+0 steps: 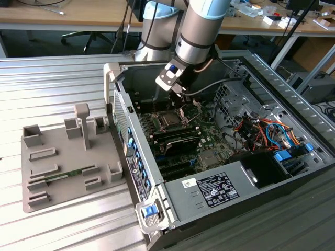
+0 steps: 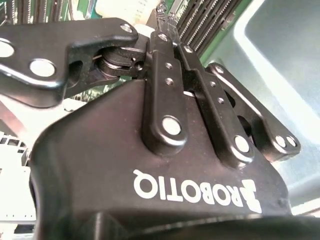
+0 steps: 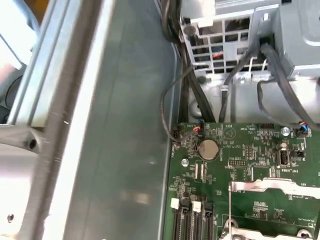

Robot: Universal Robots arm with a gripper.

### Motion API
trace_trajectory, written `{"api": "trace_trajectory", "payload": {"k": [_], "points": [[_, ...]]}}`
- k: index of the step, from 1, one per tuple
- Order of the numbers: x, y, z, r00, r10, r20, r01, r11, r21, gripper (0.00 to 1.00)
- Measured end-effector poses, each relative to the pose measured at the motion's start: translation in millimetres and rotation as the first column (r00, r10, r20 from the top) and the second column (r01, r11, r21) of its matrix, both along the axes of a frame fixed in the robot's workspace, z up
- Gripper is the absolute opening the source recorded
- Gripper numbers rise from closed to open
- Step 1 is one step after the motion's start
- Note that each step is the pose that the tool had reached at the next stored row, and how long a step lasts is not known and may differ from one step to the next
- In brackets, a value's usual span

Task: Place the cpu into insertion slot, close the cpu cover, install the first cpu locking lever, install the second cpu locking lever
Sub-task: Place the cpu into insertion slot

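**Status.** The hand (image 1: 181,97) is inside the open computer case (image 1: 293,97), which lies on the ribbed metal worktop (image 1: 63,89). It hovers just above the far edge of the insertion slot (image 1: 170,121) in the green board (image 1: 209,141). In the second wrist view the hand is clenched, with its fingers (image 2: 165,80) drawn together at the tips. Nothing is pinched between them. The cpu cover (image 1: 191,109) appears to stand raised at the slot's edge toward the exterior view's right, just beside the hand. Whether the cpu is seated in the slot cannot be told; the slot's middle reads dark grey.

**Hazards (judged).**
1. Cover strike. The hand is close to the raised cover. A descent off line is likely to hit the frame and strain its hinge.
2. Slot damage. If the slot is bare, any fingertip contact inside its rim could bend the contacts.
3. Cable snag. A grey cable (image 1: 209,86) runs beside the hand, and dark cables (image 3: 200,107) lie along the board's edge. A wrist rotation may catch either.
4. Wall contact. The case wall (image 3: 125,125) stands beside the board, so a wide swing may scrape it.
5. Slip. Clenched tips give a narrow pushing face. They may slide off thin metal and land on the board near the coin cell (image 3: 207,148).
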State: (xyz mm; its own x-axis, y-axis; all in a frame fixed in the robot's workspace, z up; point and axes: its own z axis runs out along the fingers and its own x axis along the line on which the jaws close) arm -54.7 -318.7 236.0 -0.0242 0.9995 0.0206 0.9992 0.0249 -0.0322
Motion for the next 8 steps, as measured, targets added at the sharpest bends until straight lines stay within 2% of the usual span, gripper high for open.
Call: {"api": "trace_trajectory", "payload": {"k": [2, 8], "points": [[-0.1, -0.5, 4.2, 1.0000, 0.000, -0.0001, 0.000, 1.0000, -0.0001, 0.10], [0.0, -2.2, 4.4, 1.0000, 0.000, -0.0001, 0.000, 1.0000, 0.0007, 0.10]]}}
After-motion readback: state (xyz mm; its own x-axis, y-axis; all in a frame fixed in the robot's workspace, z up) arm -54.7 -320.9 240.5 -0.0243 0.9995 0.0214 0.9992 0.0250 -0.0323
